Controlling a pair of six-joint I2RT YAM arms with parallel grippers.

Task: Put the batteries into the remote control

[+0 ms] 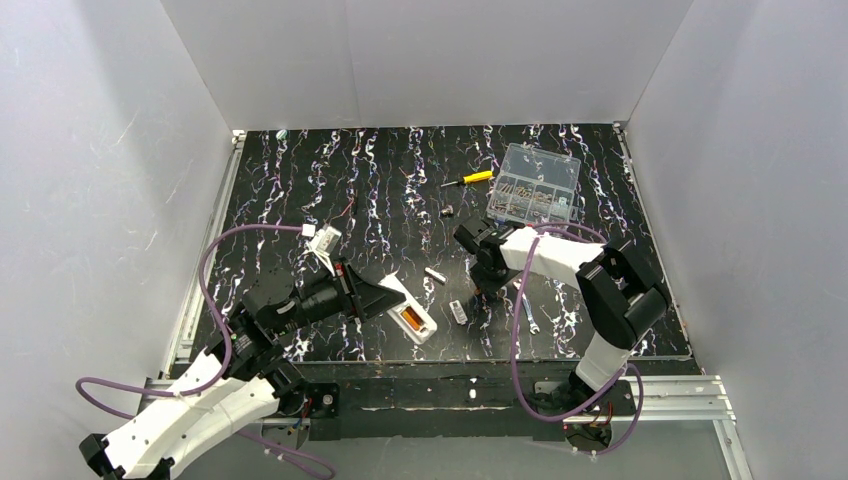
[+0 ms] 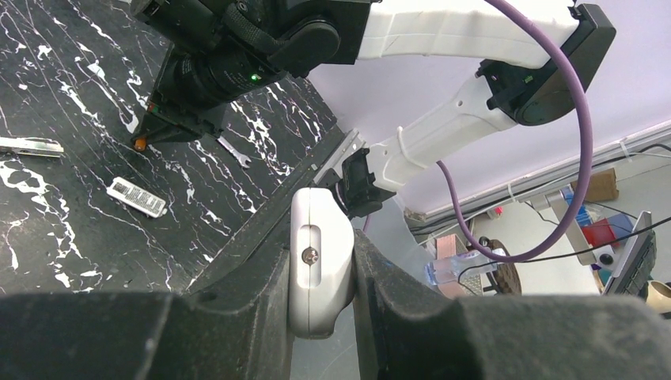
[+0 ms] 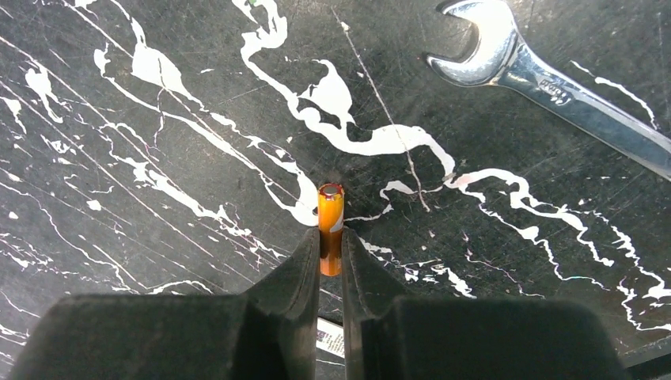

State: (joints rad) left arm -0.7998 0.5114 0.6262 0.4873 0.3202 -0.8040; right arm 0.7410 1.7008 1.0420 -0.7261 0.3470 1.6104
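Note:
My left gripper is shut on the white remote control, gripping one end of it near the table's front edge. In the top view the remote lies with its back up, and one orange battery sits in its compartment. The right gripper is shut on a second orange battery, held just above the black table with its metal tip pointing away from the fingers. That gripper hovers a short way right of the remote. The left wrist view shows the held battery's orange tip.
A small white labelled plate and a pale silvery stub lie between the grippers. A spanner lies right of the right gripper. At the back are a yellow-handled screwdriver and a clear compartment box.

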